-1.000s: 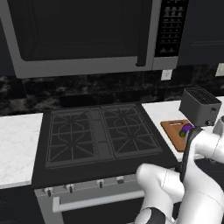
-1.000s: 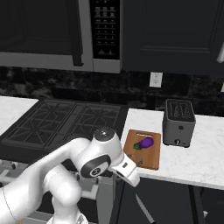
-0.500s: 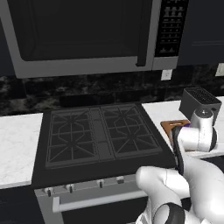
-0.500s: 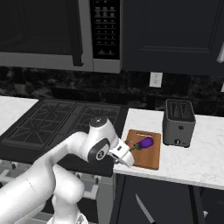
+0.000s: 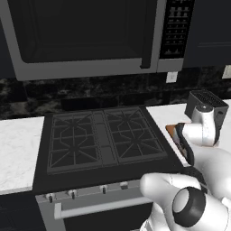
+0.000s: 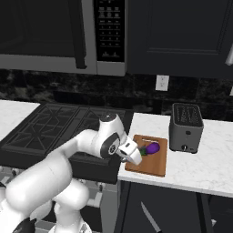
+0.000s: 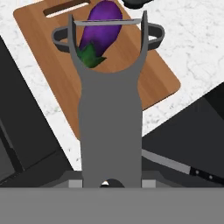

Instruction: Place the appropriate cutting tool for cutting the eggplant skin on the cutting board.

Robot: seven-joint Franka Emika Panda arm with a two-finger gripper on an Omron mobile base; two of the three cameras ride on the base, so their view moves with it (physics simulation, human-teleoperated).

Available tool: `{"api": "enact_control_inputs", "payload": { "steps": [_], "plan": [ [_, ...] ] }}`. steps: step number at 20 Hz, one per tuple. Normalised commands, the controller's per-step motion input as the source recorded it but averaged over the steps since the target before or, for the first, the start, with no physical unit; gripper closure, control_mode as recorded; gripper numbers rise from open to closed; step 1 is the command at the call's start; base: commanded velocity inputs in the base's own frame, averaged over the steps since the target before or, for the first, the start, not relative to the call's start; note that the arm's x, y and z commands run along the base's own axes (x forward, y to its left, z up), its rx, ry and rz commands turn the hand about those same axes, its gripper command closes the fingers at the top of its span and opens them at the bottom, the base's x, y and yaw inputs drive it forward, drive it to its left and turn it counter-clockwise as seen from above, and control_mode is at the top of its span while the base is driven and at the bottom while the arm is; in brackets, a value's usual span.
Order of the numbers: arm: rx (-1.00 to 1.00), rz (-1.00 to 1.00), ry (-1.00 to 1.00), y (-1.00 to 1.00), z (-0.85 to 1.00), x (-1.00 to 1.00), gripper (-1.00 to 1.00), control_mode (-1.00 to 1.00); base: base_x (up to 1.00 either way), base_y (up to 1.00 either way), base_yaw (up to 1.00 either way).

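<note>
Wood-grain cutting board (image 7: pixel 61 65), glossy eggplant (image 7: pixel 99 29), matt grey peeler (image 7: pixel 111 113), speckled marble counter (image 7: pixel 192 48).

Eggplant (image 7: pixel 99 31) fills the cutting board's (image 7: pixel 52 65) far end; near half bare.

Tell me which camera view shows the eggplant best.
The hand view: the eggplant lies large on the cutting board, purple body and green stem cap clear behind the grey peeler. The right base view shows it small beside the toaster. In the left base view the arm covers that spot.

Grey peeler (image 7: pixel 111 122), purple eggplant (image 7: pixel 99 29), reddish-brown cutting board (image 7: pixel 148 78).
</note>
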Motion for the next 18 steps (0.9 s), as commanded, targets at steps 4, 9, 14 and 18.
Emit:
{"api": "enact_control_inputs", "payload": {
  "steps": [4, 9, 14, 18],
  "plan": [
    [0.00, 0.00, 0.02, -0.17, -0.14, 0.07, 1.00, -1.00, 0.00, 0.00, 0.00],
    [0.00, 0.00, 0.01, -0.07, -0.17, 0.32, 1.00, -1.00, 0.00, 0.00, 0.00],
    [0.01, 0.00, 0.02, -0.01, -0.26, 0.40, 1.00, -1.00, 0.00, 0.00, 0.00],
    [0.01, 0.00, 0.07, -0.16, -0.20, 0.14, 1.00, -1.00, 0.00, 0.00, 0.00]
  ]
}}
